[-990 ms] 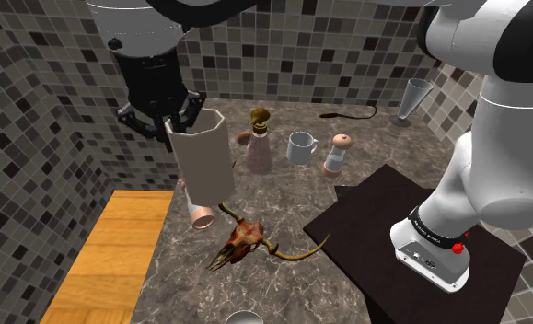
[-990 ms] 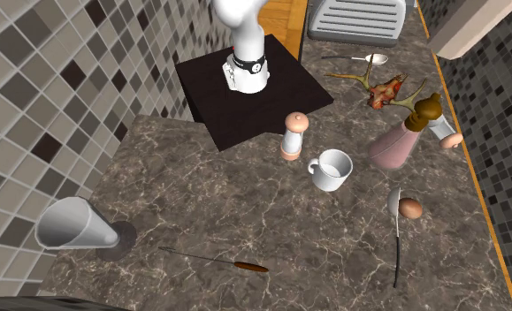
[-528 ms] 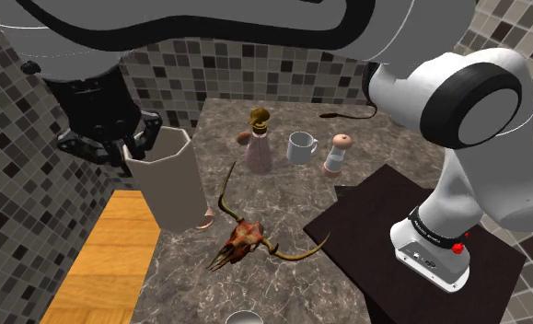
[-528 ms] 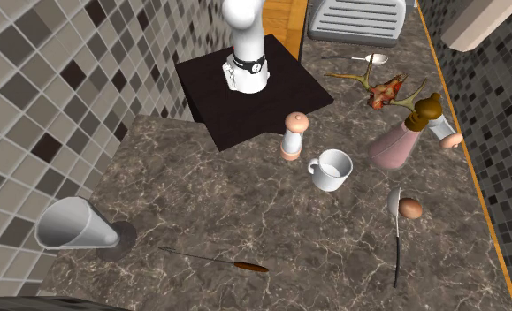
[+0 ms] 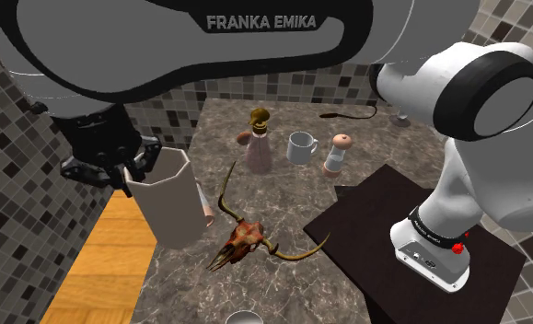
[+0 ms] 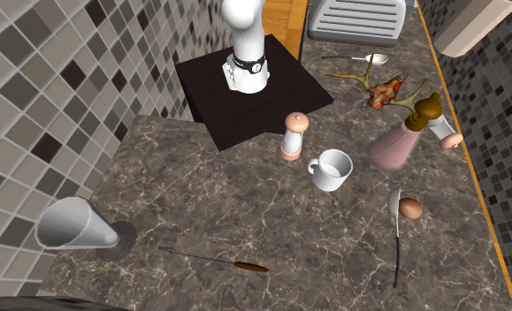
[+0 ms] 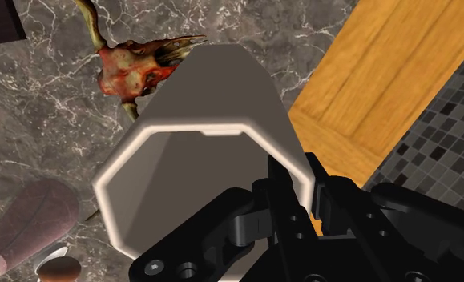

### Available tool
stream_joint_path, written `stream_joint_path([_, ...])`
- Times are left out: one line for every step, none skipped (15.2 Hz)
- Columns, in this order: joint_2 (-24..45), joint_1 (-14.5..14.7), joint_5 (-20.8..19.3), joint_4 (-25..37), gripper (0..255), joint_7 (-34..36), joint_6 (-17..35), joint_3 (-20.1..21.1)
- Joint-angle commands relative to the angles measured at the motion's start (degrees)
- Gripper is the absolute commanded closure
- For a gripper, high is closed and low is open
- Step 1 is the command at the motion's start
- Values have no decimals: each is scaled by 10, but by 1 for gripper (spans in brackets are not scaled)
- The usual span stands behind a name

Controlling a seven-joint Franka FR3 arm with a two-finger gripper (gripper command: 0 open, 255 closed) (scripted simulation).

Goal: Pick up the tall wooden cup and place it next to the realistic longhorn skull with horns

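Observation:
The tall cup [image 5: 168, 198] is plain beige with faceted sides and an open top. My gripper [image 5: 131, 175] is shut on its rim, on the side towards the shoulder view's left. The cup hangs slightly tilted, with its base near the line where the marble counter [image 5: 283, 276] meets the wood. In the wrist view one finger [image 7: 282, 192] is inside the cup [image 7: 214, 120] and the other is outside the wall. The reddish longhorn skull [image 5: 246, 237] with curved horns lies just to the cup's right in the shoulder view. I also see the skull [image 7: 130, 68] beyond the cup's base, and the skull [image 6: 388, 91] near the counter's far end.
A wooden strip [image 5: 108, 267] borders the counter at the left. A small pink bottle [image 5: 205, 214] lies behind the cup. An upright pink bottle [image 5: 260, 147], a white mug [image 5: 301, 147] and a shaker [image 5: 336, 155] stand further back. The dark stand [image 5: 411, 239] is at the right.
The gripper has carried the cup towards the shoulder view's left and downward, from near the pink bottle to beside the skull at the counter's wooden edge.

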Motion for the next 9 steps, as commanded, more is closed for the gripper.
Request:
stream_joint_path([-14,-7,2,-40,255,1,27,1])
stream_joint_path([-17,-9,3,-54,255,2,37,2])
stream_joint_path([-19,-11,3,-66,255,2,47,2])
stream_joint_path([-22,-12,4,-78,255,3,56,2])
stream_joint_path([-24,-14,4,-89,255,3,65,2])
stream_joint_path([-25,-15,4,-100,255,3,74,2])
stream_joint_path([-27,-17,5,-110,255,4,83,2])
stream_joint_path([-28,-18,5,-119,255,4,91,2])
stream_joint_path([-29,-19,5,-129,255,5,99,2])
